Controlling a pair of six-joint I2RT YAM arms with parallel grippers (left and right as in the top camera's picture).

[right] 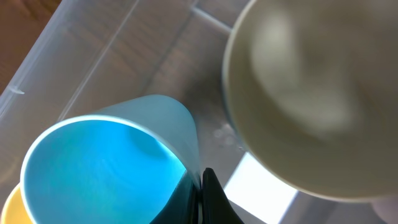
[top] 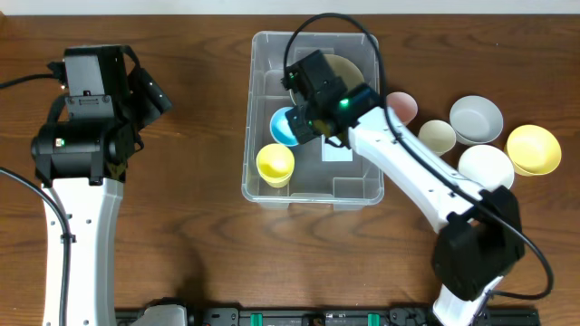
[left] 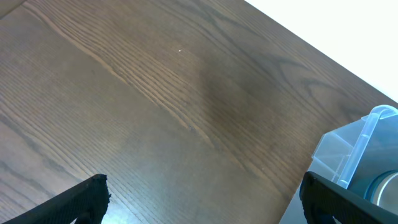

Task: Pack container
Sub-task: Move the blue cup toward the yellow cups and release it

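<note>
The clear plastic container (top: 263, 109) stands at the table's middle with a white label (top: 337, 152) on its base. Inside it are a yellow cup (top: 275, 164), an olive bowl (top: 349, 71) and a blue cup (top: 284, 127). My right gripper (top: 304, 122) is inside the container, shut on the blue cup's rim; the right wrist view shows the fingers (right: 202, 196) pinching the blue cup's wall (right: 99, 162), beside the olive bowl (right: 311, 93). My left gripper (top: 154, 95) is open and empty over bare table left of the container; the left wrist view shows the container's corner (left: 367, 143).
To the right of the container lie loose bowls: pink (top: 401, 106), cream (top: 437, 136), grey (top: 476, 119), white (top: 486, 167) and yellow (top: 533, 148). A black rail (top: 299, 317) runs along the table's front edge.
</note>
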